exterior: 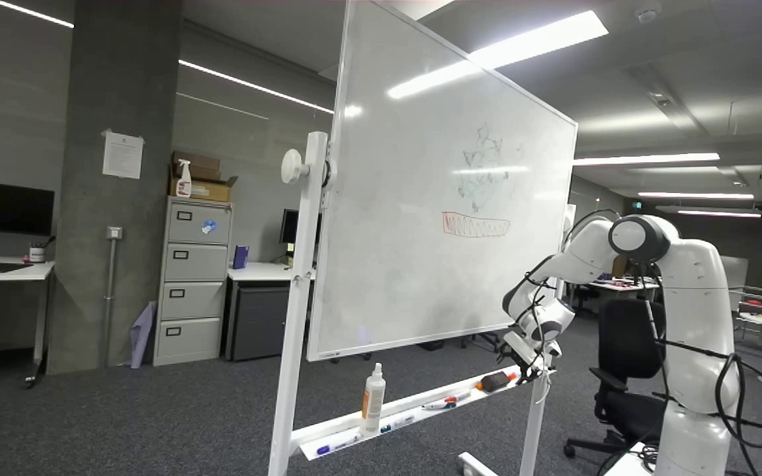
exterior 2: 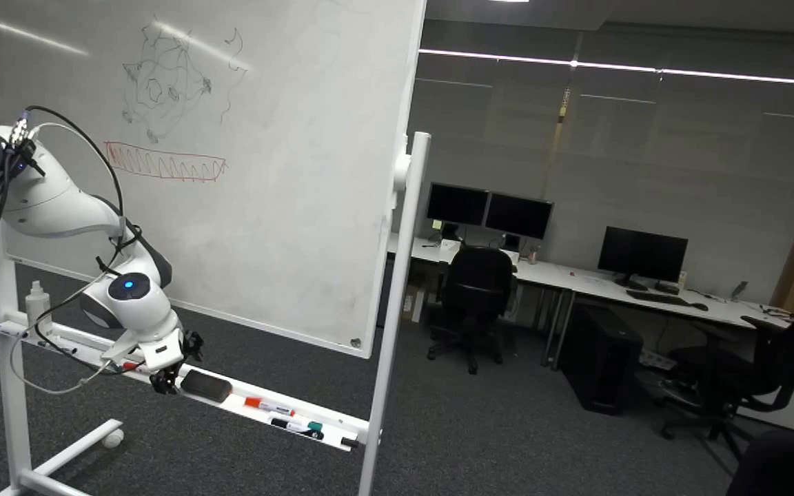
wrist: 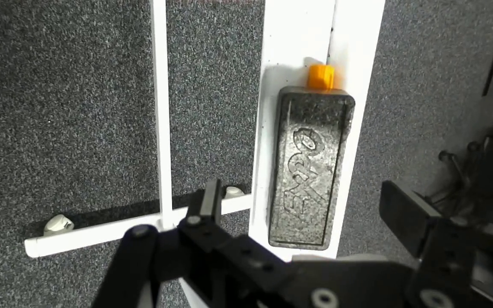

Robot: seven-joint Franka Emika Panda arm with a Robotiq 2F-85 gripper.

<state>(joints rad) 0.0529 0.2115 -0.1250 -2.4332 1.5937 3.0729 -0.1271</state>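
Eraser [wrist: 313, 169] txt [wrist: 305, 171]: wrist vw only

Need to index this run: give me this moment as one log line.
gripper: open, holding nothing | nearest: dark eraser, lying on white tray | at eraser's end: orange piece | whiteboard: drawn on

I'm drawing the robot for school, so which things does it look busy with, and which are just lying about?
Probably part of the job:
the fingers, open and touching nothing that I can see
the dark eraser, nearest to them
the tray under it

Seemingly just about:
clear bottle
red-capped marker
filing cabinet
office chair
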